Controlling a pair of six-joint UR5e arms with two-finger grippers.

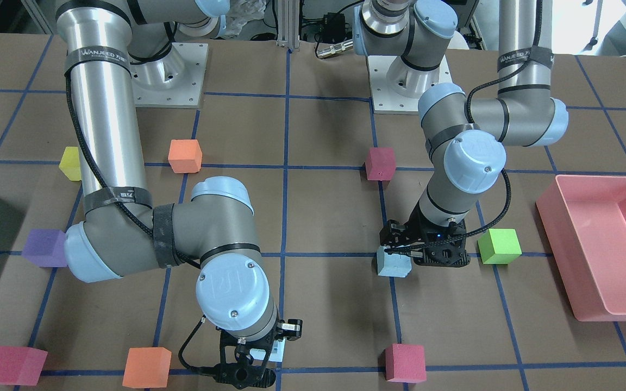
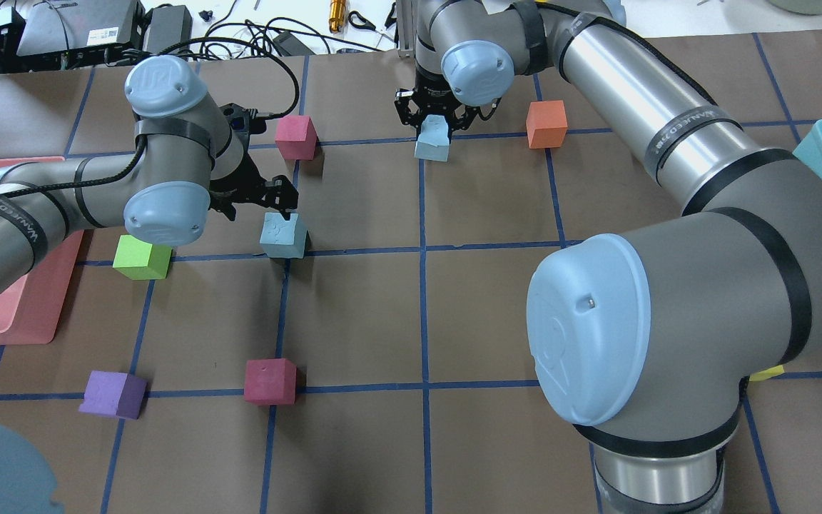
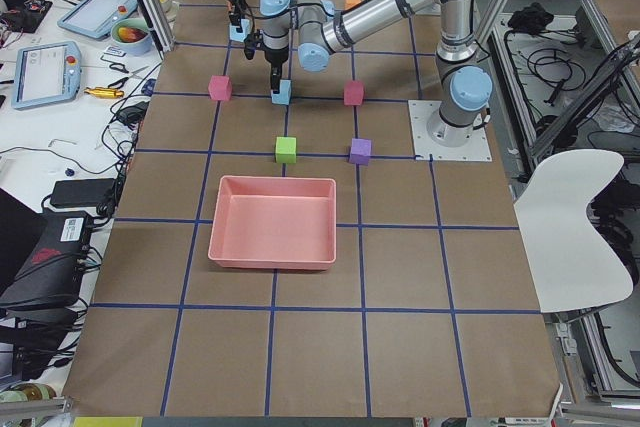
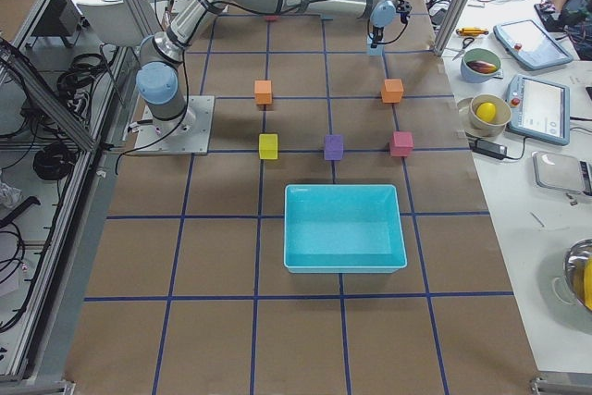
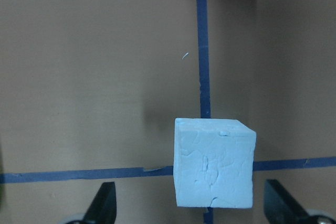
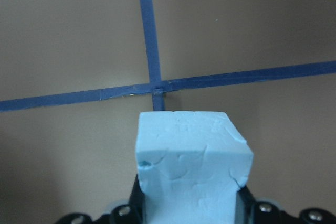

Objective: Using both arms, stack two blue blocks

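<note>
One block (image 2: 283,235) sits below left end effector (image 2: 257,203), other block (image 2: 432,143) inside right end effector (image 2: 434,121).

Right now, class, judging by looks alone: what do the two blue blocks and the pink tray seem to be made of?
Blue block on the table and held blue block: likely foam; matte, pitted, creased faces. Pink tray: probably moulded plastic; smooth, even walls, rounded corners.

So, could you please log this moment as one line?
left tool open above resting blue block | right tool shut on held blue block | stack not yet made
</note>
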